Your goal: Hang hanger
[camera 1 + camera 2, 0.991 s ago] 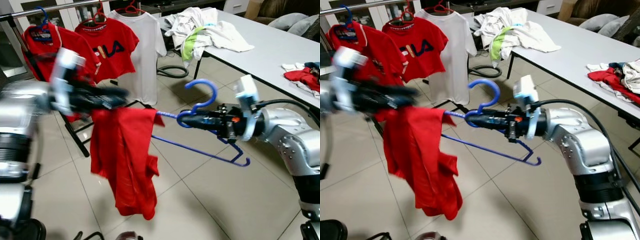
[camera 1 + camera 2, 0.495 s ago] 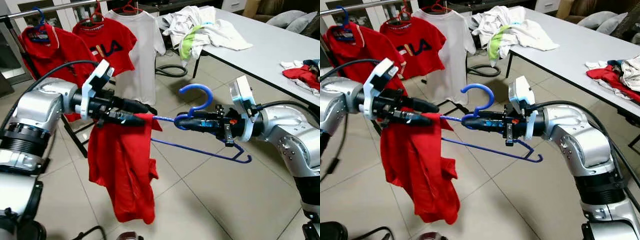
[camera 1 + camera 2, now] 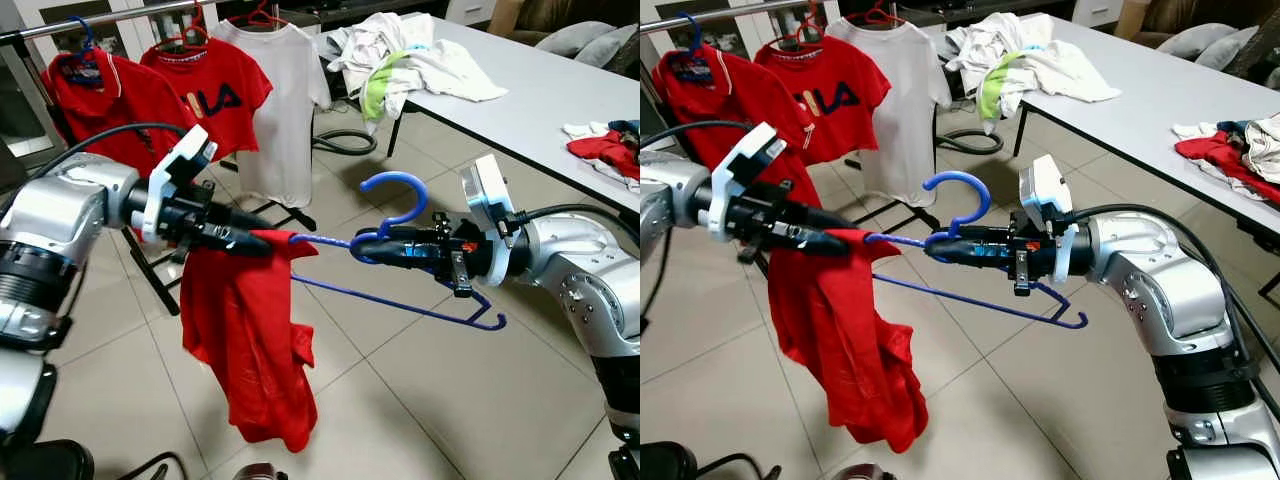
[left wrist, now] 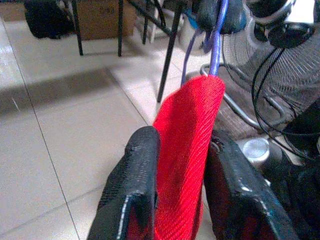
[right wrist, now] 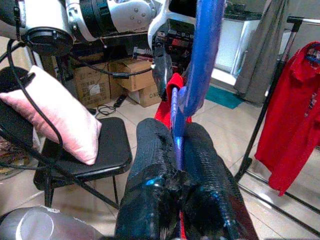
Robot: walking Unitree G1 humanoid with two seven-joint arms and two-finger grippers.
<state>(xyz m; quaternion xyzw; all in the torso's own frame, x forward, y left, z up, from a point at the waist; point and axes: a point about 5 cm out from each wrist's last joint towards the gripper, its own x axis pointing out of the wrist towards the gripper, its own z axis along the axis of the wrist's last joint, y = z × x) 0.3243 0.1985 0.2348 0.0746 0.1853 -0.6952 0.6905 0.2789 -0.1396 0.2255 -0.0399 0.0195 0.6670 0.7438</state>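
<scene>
The right gripper [image 3: 362, 247] is clamped on the blue hanger [image 3: 400, 290] just below its hook, holding it in mid-air above the tiled floor. The left gripper [image 3: 262, 246] is open around the red shirt [image 3: 250, 340], whose shoulder sits on the hanger's near arm. To do this well, keep the hanger level and seat the shirt fully before lifting toward the clothes rail [image 3: 100, 18]. 3 hung garments crowd that rail; the table [image 3: 540, 110] edge lies near the right arm.
</scene>
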